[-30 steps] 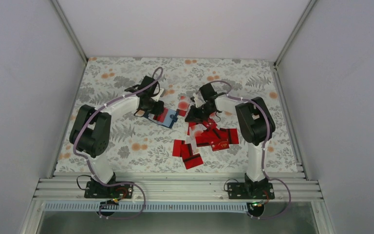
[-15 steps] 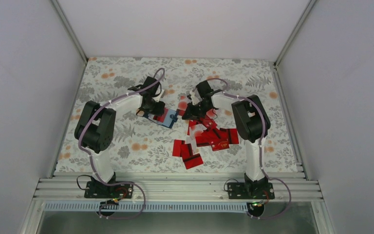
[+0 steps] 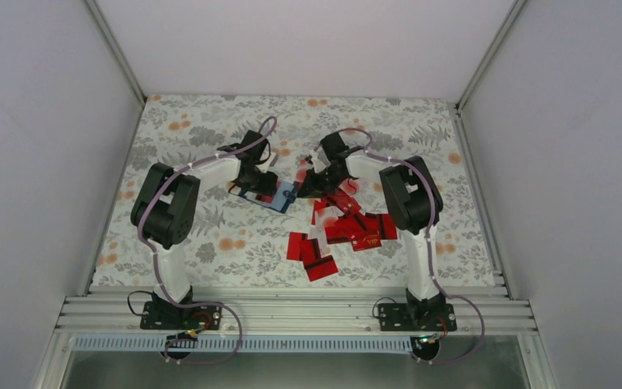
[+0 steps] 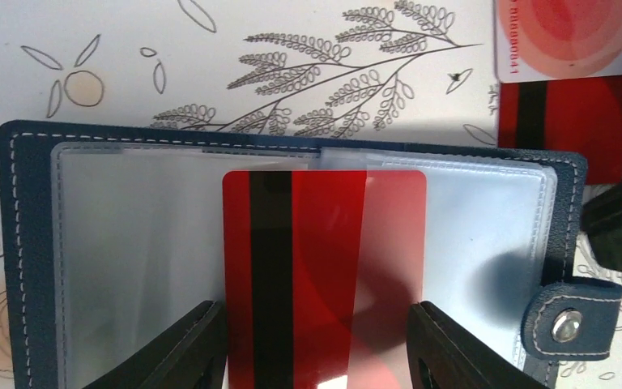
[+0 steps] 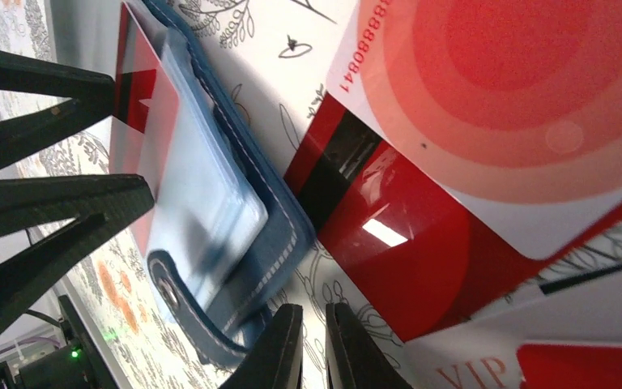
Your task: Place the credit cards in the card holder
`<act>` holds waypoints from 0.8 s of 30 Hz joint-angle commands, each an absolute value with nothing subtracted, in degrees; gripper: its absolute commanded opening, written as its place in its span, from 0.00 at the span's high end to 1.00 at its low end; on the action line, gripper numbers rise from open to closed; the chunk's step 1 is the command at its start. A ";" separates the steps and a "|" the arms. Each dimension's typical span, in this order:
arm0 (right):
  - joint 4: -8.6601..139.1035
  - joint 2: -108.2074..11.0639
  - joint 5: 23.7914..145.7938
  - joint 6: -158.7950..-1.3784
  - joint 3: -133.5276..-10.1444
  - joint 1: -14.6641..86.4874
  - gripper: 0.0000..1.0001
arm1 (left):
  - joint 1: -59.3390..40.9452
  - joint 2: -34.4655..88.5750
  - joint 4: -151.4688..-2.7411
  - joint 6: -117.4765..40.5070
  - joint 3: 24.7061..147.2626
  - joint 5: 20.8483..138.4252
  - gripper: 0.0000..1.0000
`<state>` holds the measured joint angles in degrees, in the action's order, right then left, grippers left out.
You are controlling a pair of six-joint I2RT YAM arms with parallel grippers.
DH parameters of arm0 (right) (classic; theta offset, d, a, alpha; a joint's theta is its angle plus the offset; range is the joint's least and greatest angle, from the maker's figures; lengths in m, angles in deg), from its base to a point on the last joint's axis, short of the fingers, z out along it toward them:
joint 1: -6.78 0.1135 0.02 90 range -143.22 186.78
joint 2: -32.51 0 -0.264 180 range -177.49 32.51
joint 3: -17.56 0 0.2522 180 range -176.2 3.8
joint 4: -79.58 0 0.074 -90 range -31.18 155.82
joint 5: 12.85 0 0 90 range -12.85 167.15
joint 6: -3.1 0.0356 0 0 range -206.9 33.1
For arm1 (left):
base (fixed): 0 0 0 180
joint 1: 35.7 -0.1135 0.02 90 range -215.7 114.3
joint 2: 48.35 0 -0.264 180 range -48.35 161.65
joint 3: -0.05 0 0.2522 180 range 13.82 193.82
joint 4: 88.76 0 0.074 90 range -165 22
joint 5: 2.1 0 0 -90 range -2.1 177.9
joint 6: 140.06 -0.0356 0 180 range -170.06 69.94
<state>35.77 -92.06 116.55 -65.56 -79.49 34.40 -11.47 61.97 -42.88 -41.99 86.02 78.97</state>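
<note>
The navy card holder lies open on the floral table, its clear sleeves facing up; it also shows in the top view and the right wrist view. My left gripper is closing on the side edges of a red card with a dark stripe, whose right half sits under a clear sleeve. My right gripper is shut and empty, its tips on the table at the holder's snap-tab edge. In the top view the left gripper and right gripper flank the holder.
Several loose red cards lie in a pile right of centre, with more nearer the front. A white card with red circles overlaps a red striped card just beyond the holder. White walls enclose the table.
My right gripper has moved left to the holder's edge. My left arm has shifted slightly right, its gripper staying over the holder with the card.
</note>
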 commanded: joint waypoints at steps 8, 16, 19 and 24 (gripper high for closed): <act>34.13 -97.19 115.46 -65.15 -82.40 35.37 0.91 | -11.40 62.93 -44.71 -43.29 86.02 72.73 0.50; 34.24 -99.20 116.04 -64.58 -84.35 35.35 0.91 | -11.29 62.30 -45.32 -42.20 85.87 69.38 0.52; 34.21 -99.65 116.09 -64.49 -84.84 35.40 0.91 | -11.27 62.00 -45.83 -41.38 85.45 67.85 0.52; 34.33 -100.32 116.15 -64.40 -85.64 35.39 0.91 | -11.26 61.56 -47.31 -39.47 84.23 65.18 0.53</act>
